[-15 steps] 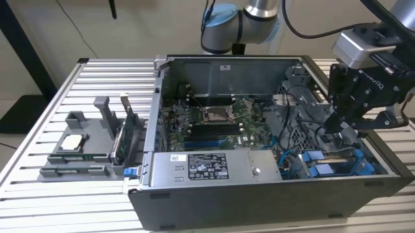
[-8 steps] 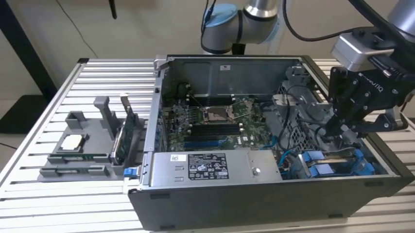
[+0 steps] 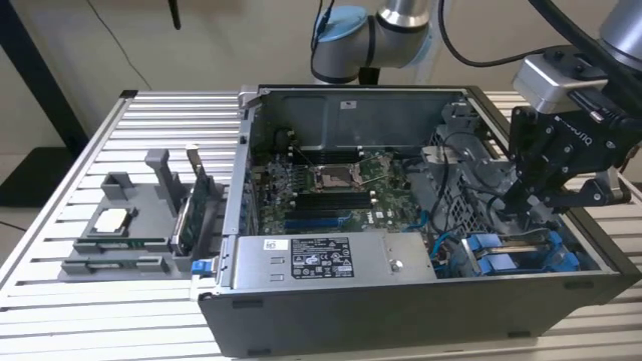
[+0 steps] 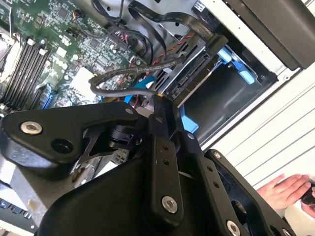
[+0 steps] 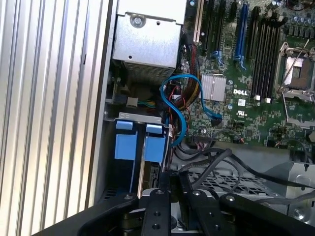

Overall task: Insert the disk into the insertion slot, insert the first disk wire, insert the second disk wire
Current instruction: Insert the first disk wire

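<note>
while the pincer hangs inside the open computer case, the insertion slot with blue fittings lies just below it, and it is clenched.

Robotics lab bench: open PC case on slotted alu table, robot arm mounted behind.

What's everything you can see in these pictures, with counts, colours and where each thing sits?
computer case: one, dark grey, open on the table
table: one, silver slats, under everything
motherboard: one, green, inside the case
insertion slot: one, dark grey with blue fittings, below the gripper
cable: one, blue, looped over the motherboard
parts holder: one, grey, exterior view's left
hand: one, a person's, beside the case
gripper: one, black, inside the case
</note>
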